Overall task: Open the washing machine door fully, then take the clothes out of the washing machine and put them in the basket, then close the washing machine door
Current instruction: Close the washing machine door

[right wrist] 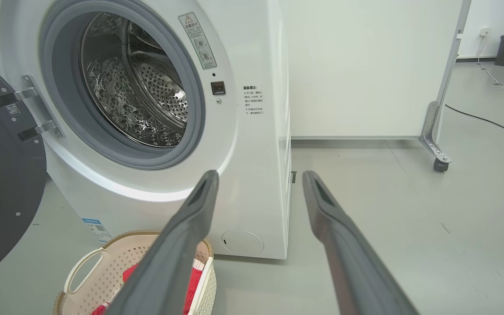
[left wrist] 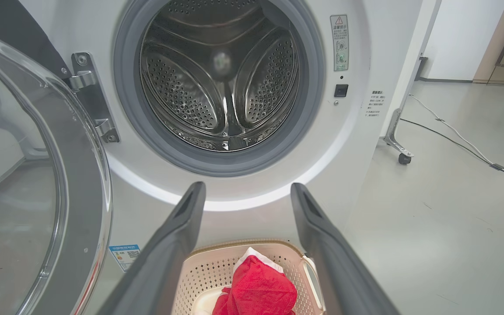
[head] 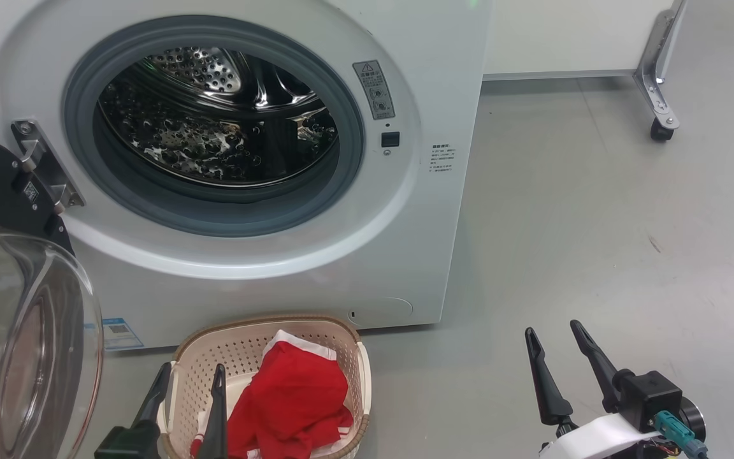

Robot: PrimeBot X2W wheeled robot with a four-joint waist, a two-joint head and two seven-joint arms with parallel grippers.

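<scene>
The left claw [head: 192,370] hangs spread in front of the washer [head: 405,255]. It holds nothing, and its fingers cover the near left corner of the basket [head: 239,347]. The right claw [head: 552,328] is spread too and also holds nothing. It is over the floor [head: 596,223] off the washer's right front corner, with its wrist cut off by the bottom edge.

The basket sits on the floor just in front of the washer, below the opening, and its near end is also cut off. The clothes [head: 290,395] lie inside it in a red heap with white trim. How many pieces there are cannot be told.

The door [head: 23,350] hangs wide open at the washer's left on a metal hinge [head: 42,166], and much of it runs out of frame.

Low on the washer's front is a blue sticker [head: 115,333] with a square code and print too small to read. Right of the opening are a grey warning label [head: 373,89] with a triangle sign and a small text block [head: 443,158], both illegible.

Inside the grey gasket [head: 80,127], the steel drum [head: 214,140] shows its holes.

Beyond the washer's right side, a metal leg ends in a castor [head: 660,131].
</scene>
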